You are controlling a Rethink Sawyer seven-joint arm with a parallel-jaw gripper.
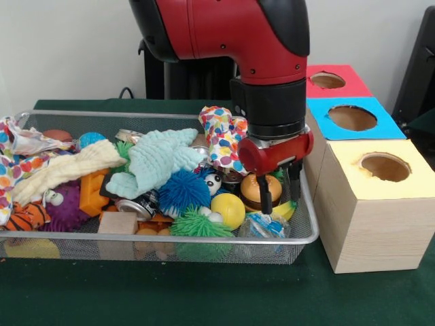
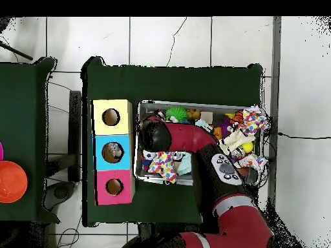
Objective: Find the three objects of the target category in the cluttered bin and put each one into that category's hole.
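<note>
Hand (image 1: 280,193) spread open, empty, fingers pointing down into wire bin (image 1: 309,231) at the end nearest yellow-topped box (image 1: 377,204), just above round burger toy (image 1: 253,189); no long axis.

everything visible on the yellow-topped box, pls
The yellow-topped box is a pale block with wood-grain sides, capped by a yellow sheet with one round hole cut through it; the hole looks dark inside. It stands upright on the green table cover, closest to the front camera in a row of three, directly against the blue-topped box, beside the wire bin's end; whether they touch is unclear. In the overhead view it is the row's top box.
</note>
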